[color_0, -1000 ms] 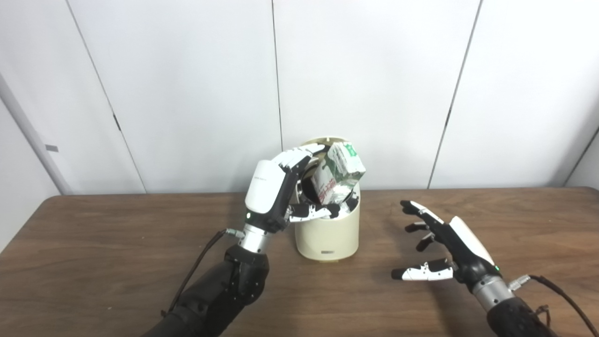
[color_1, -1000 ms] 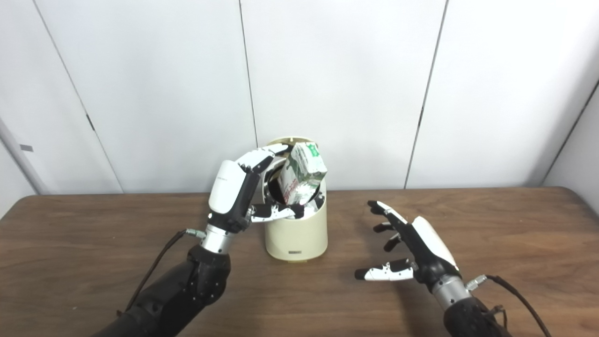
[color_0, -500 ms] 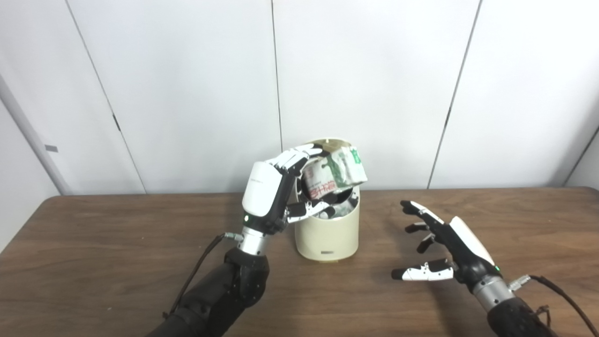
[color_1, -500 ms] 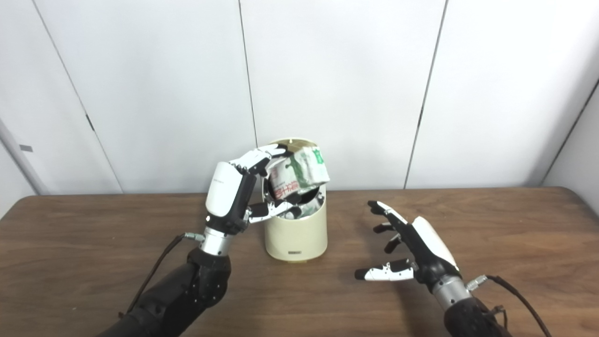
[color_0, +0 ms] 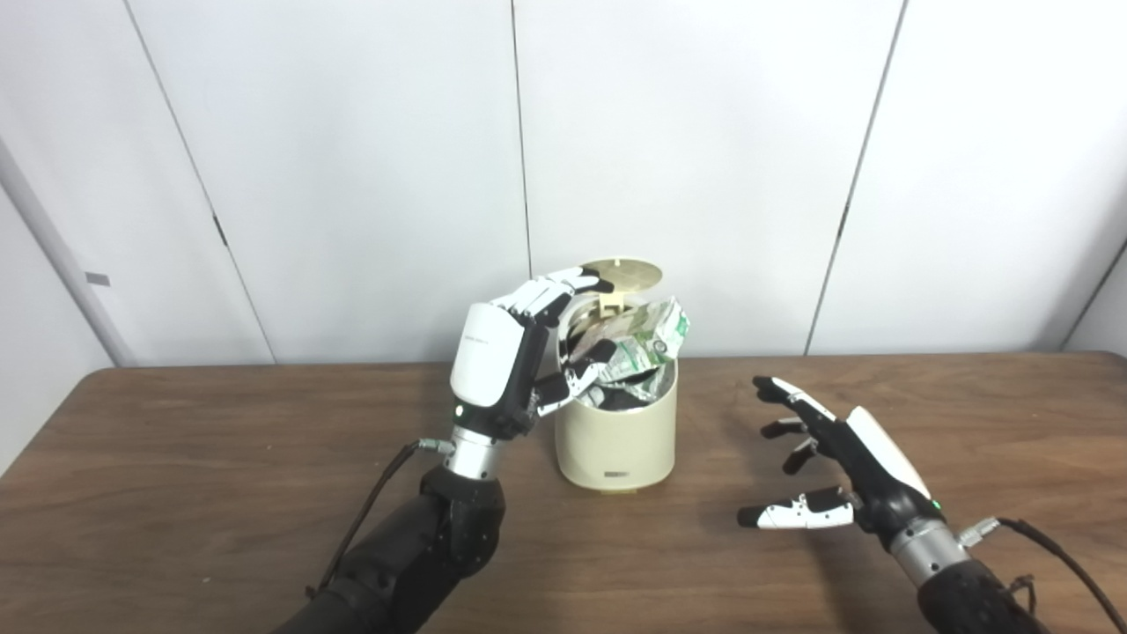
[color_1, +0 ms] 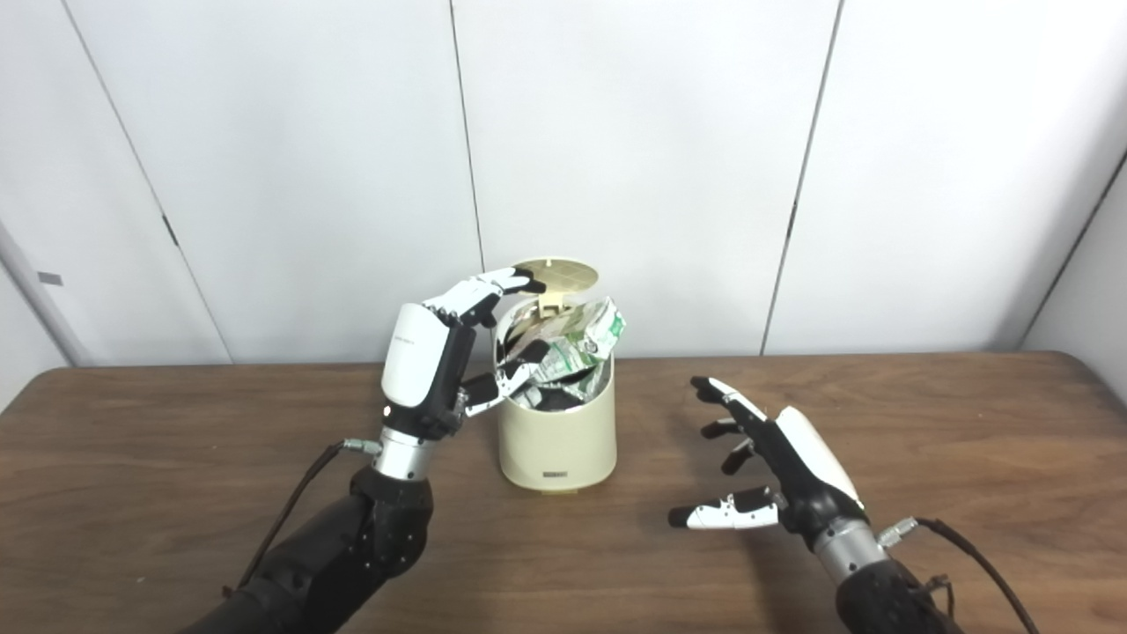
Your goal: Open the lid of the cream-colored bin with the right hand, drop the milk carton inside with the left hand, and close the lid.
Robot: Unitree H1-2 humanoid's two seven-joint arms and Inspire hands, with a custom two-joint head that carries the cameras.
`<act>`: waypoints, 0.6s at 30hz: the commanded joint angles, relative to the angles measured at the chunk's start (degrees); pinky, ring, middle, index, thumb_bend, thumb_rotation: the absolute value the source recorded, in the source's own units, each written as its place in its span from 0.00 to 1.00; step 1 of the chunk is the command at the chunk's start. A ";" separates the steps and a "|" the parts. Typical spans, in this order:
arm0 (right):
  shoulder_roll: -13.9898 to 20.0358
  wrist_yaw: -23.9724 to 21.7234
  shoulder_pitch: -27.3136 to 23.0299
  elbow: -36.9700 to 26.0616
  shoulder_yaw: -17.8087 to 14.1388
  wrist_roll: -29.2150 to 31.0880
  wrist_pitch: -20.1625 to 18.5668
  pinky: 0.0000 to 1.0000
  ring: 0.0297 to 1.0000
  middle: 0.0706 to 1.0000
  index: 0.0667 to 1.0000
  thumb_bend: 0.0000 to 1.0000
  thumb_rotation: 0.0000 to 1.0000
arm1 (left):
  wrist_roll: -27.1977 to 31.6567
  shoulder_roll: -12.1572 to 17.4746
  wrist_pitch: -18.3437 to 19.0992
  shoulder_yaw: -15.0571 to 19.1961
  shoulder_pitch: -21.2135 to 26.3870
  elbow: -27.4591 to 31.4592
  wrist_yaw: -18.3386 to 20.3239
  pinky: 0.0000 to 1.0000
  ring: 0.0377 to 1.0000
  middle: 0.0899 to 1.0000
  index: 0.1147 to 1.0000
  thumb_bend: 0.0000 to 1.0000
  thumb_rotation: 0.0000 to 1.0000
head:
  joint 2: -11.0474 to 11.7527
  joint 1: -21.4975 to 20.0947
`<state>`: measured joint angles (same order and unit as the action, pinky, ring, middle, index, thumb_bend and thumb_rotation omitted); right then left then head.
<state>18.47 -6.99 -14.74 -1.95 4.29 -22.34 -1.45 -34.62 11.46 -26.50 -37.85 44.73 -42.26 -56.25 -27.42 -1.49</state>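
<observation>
Crumpled milk carton [color_0: 638, 339] sticks out of round cream-colored bin [color_0: 616, 436].

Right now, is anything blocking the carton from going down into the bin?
Yes, crumpled rubbish already in the bin under it. The lid is up, and the carton lies tilted in the bin's mouth, partly above the rim, with the left hand beside it.

On the brown wooden desk [color_0: 176, 458] stands a cream-colored bin [color_0: 616, 436], its round lid [color_0: 627, 272] tipped up at the back. A crumpled green-and-white milk carton [color_0: 636, 339] lies tilted in the bin's mouth, partly above the rim. The left hand [color_0: 511, 352] is raised beside the bin, fingers apart around the carton. The right hand [color_0: 836, 462] hovers open, well apart to the right.
</observation>
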 commanded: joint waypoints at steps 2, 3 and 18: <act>1.03 0.19 -1.52 -1.30 -0.57 0.87 1.42 0.48 0.74 0.89 0.89 0.76 0.18 | -0.73 0.35 -0.41 0.91 3.18 0.76 -1.24 0.44 0.69 0.74 0.68 0.35 0.00 | -0.09 -0.04; 1.08 0.16 -1.53 -1.26 -0.59 0.97 1.41 0.49 0.74 0.89 0.89 0.76 0.18 | -0.68 0.36 -0.41 0.94 3.17 0.77 -1.21 0.44 0.69 0.74 0.68 0.35 0.00 | -0.15 -0.05; 1.46 -0.11 -1.68 -1.17 -0.58 1.26 1.55 0.54 0.74 0.88 0.90 0.76 0.19 | -0.48 0.46 -0.41 1.12 2.82 1.10 -0.71 0.44 0.69 0.74 0.68 0.36 0.00 | -0.39 -0.08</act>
<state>18.68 -7.18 -14.74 -1.73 4.28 -21.82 -1.40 -35.36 11.46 -26.50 -37.58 44.73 -42.24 -56.23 -27.77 -1.58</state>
